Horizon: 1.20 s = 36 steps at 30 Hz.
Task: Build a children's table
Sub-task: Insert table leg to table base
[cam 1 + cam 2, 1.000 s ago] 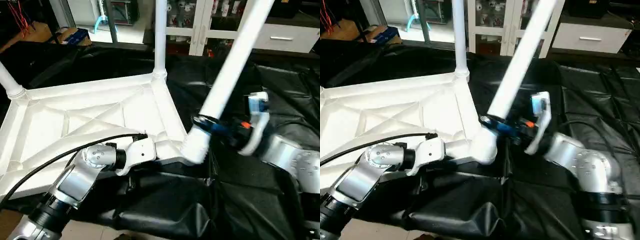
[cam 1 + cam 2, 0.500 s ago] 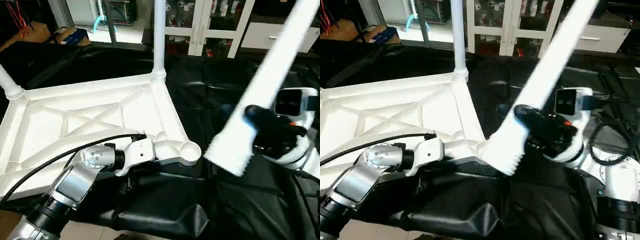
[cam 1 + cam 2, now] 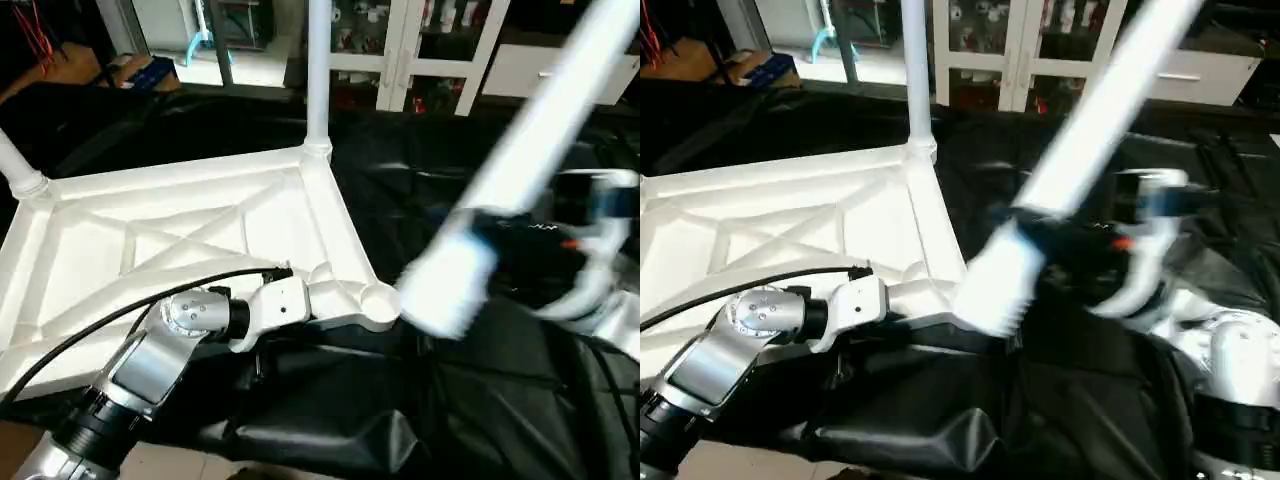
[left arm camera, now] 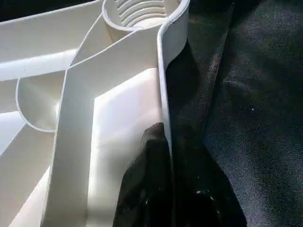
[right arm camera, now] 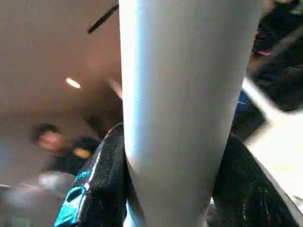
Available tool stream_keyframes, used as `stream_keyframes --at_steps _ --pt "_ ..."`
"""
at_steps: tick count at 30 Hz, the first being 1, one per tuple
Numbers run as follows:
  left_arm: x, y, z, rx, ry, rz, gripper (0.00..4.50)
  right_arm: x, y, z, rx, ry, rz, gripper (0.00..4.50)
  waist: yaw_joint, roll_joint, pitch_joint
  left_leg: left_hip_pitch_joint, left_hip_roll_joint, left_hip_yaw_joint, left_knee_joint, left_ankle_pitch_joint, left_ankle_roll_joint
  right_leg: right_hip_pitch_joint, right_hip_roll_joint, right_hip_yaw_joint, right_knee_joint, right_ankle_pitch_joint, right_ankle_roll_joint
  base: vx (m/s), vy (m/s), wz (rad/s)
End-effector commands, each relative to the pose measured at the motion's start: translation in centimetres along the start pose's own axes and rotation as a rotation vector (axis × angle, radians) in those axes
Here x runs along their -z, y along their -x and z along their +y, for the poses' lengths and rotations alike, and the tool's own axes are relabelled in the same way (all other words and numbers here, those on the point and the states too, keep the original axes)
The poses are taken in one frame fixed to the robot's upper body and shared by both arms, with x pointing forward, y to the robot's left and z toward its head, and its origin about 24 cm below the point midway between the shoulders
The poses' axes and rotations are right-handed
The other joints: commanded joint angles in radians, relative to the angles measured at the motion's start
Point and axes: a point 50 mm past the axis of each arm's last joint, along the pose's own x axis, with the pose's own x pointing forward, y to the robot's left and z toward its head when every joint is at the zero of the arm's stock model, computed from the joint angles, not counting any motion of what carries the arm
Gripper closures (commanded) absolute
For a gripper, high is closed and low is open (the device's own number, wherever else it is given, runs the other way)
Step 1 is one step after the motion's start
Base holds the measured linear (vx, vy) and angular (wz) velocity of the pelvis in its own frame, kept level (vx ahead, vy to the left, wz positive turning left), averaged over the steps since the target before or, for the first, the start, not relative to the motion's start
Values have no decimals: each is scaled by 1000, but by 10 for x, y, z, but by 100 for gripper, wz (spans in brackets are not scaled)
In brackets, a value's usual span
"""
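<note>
Beside the corner socket [image 3: 378, 297], no longer inside: leg [image 3: 520, 165], clamped in right gripper [image 5: 170, 189].

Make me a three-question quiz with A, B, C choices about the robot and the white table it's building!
1. Where is the left gripper?
A. on the table top's rim near a corner socket
B. on the cabinet
C. on the floor

2. How many legs stand in sockets already?
A. none
B. two
C. four

3. The leg in the right gripper is:
A. lying flat
B. tilted, off the socket
C. standing in a socket

Answers: 1 A, the fingers pinch the rim; 2 B, one leg at the far corner, another at the left; 3 B, its end hangs beside the empty socket.
</note>
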Motion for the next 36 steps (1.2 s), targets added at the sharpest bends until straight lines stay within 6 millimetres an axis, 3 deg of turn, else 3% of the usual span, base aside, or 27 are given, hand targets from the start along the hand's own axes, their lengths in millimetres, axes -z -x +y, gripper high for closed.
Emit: stream_keyframes --at_steps 1,5,11,16,23,27,32,33,35,36 --pt "17 -6 -13 67 32 78 450 -6 -9 -8 118 127 5 265 -2 -8 -41 21 28 2 -78 -52 29 22 2 6 -53 7 -264 0 0 0" --pt "17 -5 -13 66 35 80 450 -18 -11 -27 294 146 -99 265 -5 -7 -41 23 26 3 -78 -48 19 21 4 7 -50 21 -264 0 0 0" --pt "17 -5 -13 64 40 81 450 -22 -6 -39 399 46 -199 265 0 -9 -44 21 22 6 -71 17 57 28 8 6 -42 136 -278 0 0 0" --pt "18 -5 -14 64 41 83 450 -24 -7 -41 402 -18 -279 265 -2 -6 -40 22 27 7 -77 -40 55 24 6 7 -46 65 -275 0 0 0" --pt "18 -5 -14 67 42 86 450 -29 -4 -39 360 -116 -357 265 0 -8 -41 22 25 10 -75 -13 54 24 9 7 -44 106 -266 0 0 0" --pt "18 -5 -14 66 42 87 450 -29 -5 -38 358 -129 -358 265 1 -8 -39 23 27 13 -77 -36 45 22 8 7 -47 69 -259 0 0 0" --pt "18 -5 -14 68 40 90 450 -17 -10 -36 420 -10 -169 265 3 -10 -39 20 26 13 -75 -4 35 26 11 6 -45 99 -241 0 0 0" --pt "18 -5 -14 72 33 84 450 -1 -16 -39 479 161 50 265 5 -9 -39 18 27 11 -72 -10 28 27 11 3 -46 94 -224 0 0 0" --pt "17 -6 -15 74 26 76 450 12 -18 -43 495 294 183 265 5 -11 -36 17 26 12 -74 -22 15 28 8 5 -49 80 -208 0 0 0" --pt "16 -6 -15 74 24 72 450 15 -19 -44 497 323 201 265 3 -9 -37 18 28 14 -77 -65 1 24 5 8 -52 40 -200 0 0 0"
